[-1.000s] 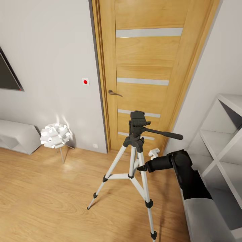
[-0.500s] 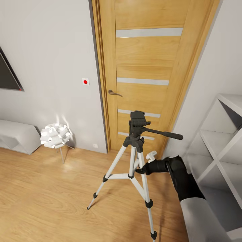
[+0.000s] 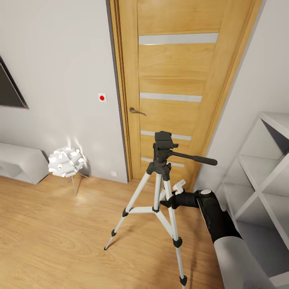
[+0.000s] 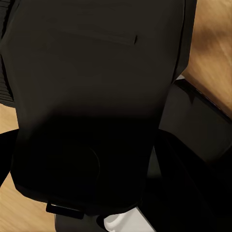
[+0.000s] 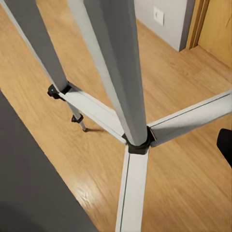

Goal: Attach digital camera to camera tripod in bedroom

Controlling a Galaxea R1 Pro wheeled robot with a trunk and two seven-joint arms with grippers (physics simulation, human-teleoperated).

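One arm is at work in the head view: my right arm, reaching from 4 o'clock toward the camera tripod. Against the frame a second ago, its forearm has barely moved, and the right gripper still lies against the leg at the level of the centre brace. The tripod head and pan bar have shifted very slightly toward 9 o'clock, which suggests I have nudged the stand. Door, lamp and shelving sit unchanged, so the camera has not moved.

Fingers: in the head view the right gripper's tip is a small dark shape at the leg, and I cannot tell whether its fingers are apart or together. The right wrist view looks past the silver legs to the brace hub over the plank floor; a dark edge shows at 3 o'clock. The left wrist view shows a large black body pressed close to the lens with a strip of wood floor behind; I cannot tell what it is, nor how the left fingers stand.

The tripod stands upright on the bedroom floor before the oak door, at the picture's centre.
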